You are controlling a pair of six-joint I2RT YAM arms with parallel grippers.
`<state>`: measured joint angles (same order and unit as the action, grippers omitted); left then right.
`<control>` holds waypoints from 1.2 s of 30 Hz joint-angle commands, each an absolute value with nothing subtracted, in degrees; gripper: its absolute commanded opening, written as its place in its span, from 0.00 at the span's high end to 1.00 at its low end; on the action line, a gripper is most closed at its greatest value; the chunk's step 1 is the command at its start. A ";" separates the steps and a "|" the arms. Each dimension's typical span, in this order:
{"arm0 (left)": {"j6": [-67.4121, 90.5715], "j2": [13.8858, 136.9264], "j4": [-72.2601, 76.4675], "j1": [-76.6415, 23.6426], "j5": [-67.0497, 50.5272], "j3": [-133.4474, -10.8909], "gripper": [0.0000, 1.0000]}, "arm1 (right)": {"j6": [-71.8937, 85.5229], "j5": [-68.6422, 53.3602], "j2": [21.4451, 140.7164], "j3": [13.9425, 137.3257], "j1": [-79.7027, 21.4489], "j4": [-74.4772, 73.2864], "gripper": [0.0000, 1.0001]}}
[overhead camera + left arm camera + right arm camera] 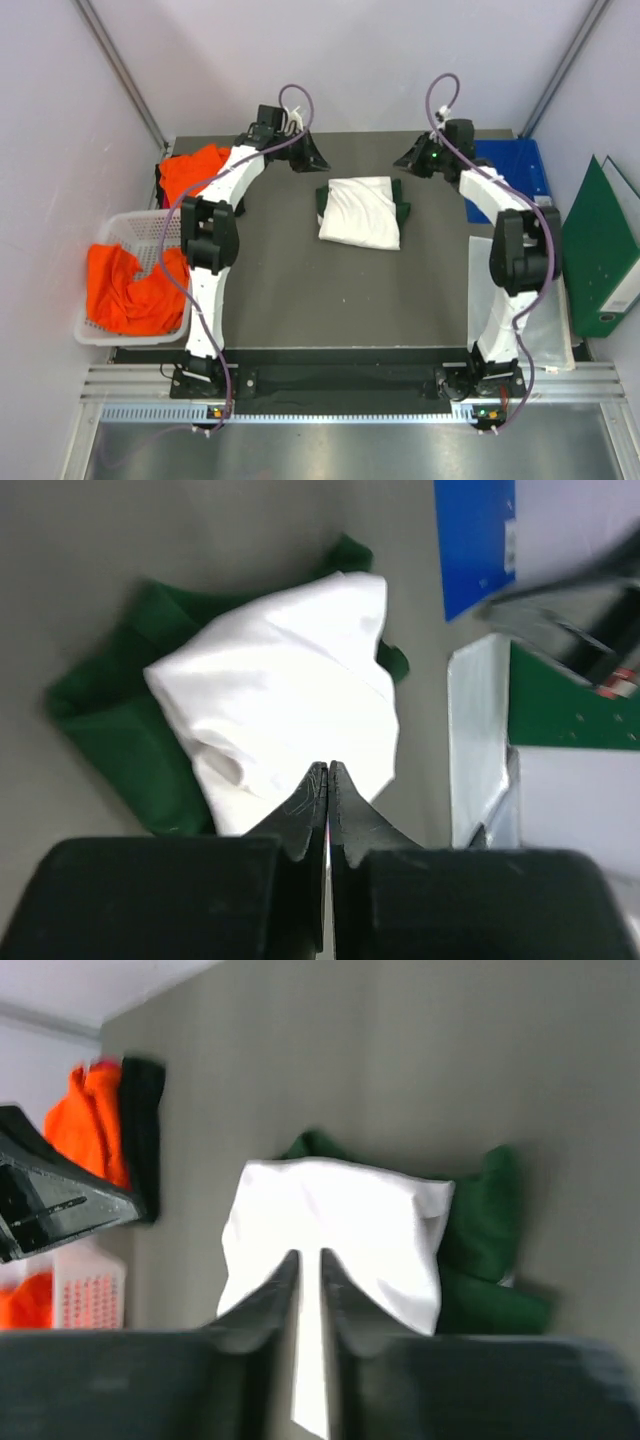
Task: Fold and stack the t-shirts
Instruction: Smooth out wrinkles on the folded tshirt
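A folded white shirt (360, 212) with green sleeves is laid mid-worktop (300, 290), probably as the base of the stack. It is nearly square, and sleeve ends poke out left and right, so its longer line runs crosswise. Beyond its far corners, the left tool (328, 770) is pressed shut and empty, and the right tool (308, 1256) is barely parted and empty. Orange shirts (135, 285) are heaped in the basket (128, 222).

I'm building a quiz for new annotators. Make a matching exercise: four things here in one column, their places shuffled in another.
1. folded white and green t-shirt
2. crumpled orange t-shirts
3. blue tray
4. green folder

A. in the white basket
B. upright by the right wall
C. middle of the table
D. far right corner

Pairs: 1-C, 2-A, 3-D, 4-B.
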<state>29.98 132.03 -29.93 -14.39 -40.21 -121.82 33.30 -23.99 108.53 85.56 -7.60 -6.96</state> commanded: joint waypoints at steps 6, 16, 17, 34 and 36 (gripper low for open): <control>31.46 135.70 -28.65 -18.63 -51.67 -118.39 1.00 | 44.11 -41.75 124.79 92.45 -10.72 2.46 1.00; 27.25 140.45 -35.68 -19.07 -50.19 -117.60 1.00 | 43.59 -38.07 131.57 98.09 -10.46 0.36 1.00; 26.55 140.97 -36.12 -18.90 -49.66 -117.42 1.00 | 43.51 -37.88 131.92 98.09 -10.37 0.35 1.00; 19.08 142.21 -42.98 -16.79 -44.31 -114.43 1.00 | 39.29 -34.28 133.59 95.45 -8.96 -4.83 1.00; 17.76 141.77 -44.99 -16.44 -42.64 -115.22 1.00 | 38.24 -33.14 133.68 95.36 -8.96 -6.32 1.00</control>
